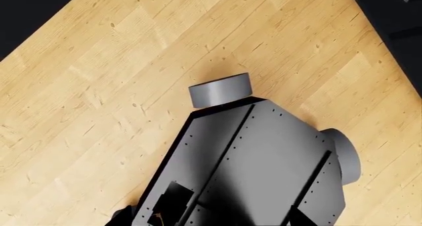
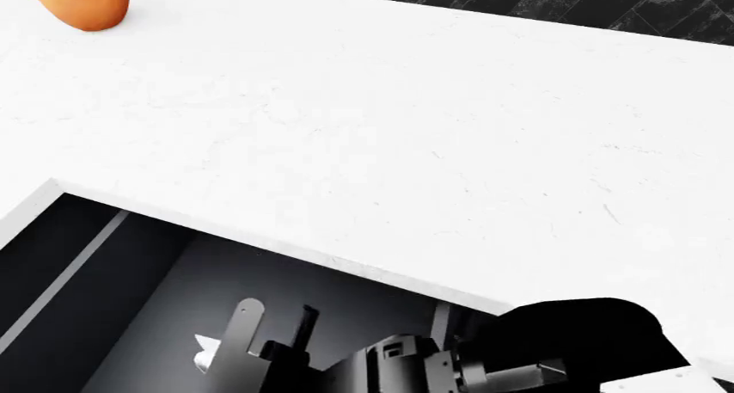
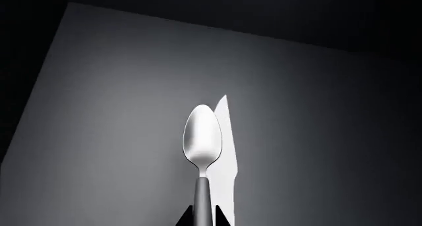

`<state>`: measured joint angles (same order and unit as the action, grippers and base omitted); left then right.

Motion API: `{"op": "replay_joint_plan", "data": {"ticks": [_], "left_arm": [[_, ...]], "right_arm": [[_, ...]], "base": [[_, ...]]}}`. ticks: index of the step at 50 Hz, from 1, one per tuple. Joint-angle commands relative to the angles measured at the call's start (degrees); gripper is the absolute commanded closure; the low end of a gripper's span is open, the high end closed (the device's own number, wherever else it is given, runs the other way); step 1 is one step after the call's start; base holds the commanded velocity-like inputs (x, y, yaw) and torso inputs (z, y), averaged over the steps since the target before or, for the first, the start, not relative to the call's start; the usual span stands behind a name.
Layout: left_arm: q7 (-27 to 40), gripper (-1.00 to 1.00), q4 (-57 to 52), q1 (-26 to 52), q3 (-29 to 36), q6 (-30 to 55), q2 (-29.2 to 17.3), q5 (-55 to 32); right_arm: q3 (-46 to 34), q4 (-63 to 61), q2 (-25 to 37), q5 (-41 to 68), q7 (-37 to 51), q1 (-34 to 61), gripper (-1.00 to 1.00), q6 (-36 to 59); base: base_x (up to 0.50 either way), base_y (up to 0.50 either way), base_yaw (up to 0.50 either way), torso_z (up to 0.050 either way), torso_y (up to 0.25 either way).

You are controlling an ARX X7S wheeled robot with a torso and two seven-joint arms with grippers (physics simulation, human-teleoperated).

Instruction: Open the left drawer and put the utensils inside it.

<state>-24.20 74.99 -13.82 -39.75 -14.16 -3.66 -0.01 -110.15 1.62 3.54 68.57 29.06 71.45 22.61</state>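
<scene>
The left drawer [image 2: 126,281] stands pulled out below the white counter edge, its dark grey floor [image 3: 112,117] bare on most sides. My right gripper [image 3: 204,219] hangs inside it, shut on the dark grey handle of the spoon [image 3: 202,137], whose silver bowl points away from the fingers. The knife's pale blade [image 3: 228,152] lies on the drawer floor just beside and under the spoon; its handle is hidden. In the head view that gripper [image 2: 275,328] sits low over the drawer. My left gripper [image 1: 207,218] shows only two dark tips far apart, nothing between them.
A white countertop [image 2: 436,135] fills the head view, with an orange rounded object [image 2: 81,2] at its far left corner. The left wrist view looks down on the wooden floor [image 1: 99,87] and my own grey base [image 1: 264,161].
</scene>
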Motion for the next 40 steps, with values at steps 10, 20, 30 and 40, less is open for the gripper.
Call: {"op": "replay_joint_plan", "data": {"ticks": [10, 20, 30, 40], "left_arm": [[0.31, -1.00, 0.00, 0.15, 0.44, 0.04, 0.09, 0.02], [0.50, -1.00, 0.00, 0.12, 0.60, -0.01, 0.10, 0.00], [0.77, -1.00, 0.00, 0.01, 1.00, -0.04, 0.15, 0.00], [0.94, -1.00, 0.00, 0.08, 1.30, 0.05, 0.09, -0.04]], "right_arm": [[-0.53, 3.62, -1.36, -1.68, -3.22, -3.05, 1.00, 2.19], [2.87, -0.61, 0.97, -0.15, -3.51, -0.98, -1.00, 1.21], [8.62, -11.68, 6.00, 1.59, -1.28, 4.12, -1.00, -1.53], [14.42, -21.54, 11.79, 2.69, -0.35, 8.13, -1.00, -5.40]], "base": [[0.00, 0.00, 0.00, 0.000, 0.000], [0.00, 0.00, 0.00, 0.000, 0.000], [0.00, 0.00, 0.00, 0.000, 0.000], [0.00, 0.00, 0.00, 0.000, 0.000]]}}
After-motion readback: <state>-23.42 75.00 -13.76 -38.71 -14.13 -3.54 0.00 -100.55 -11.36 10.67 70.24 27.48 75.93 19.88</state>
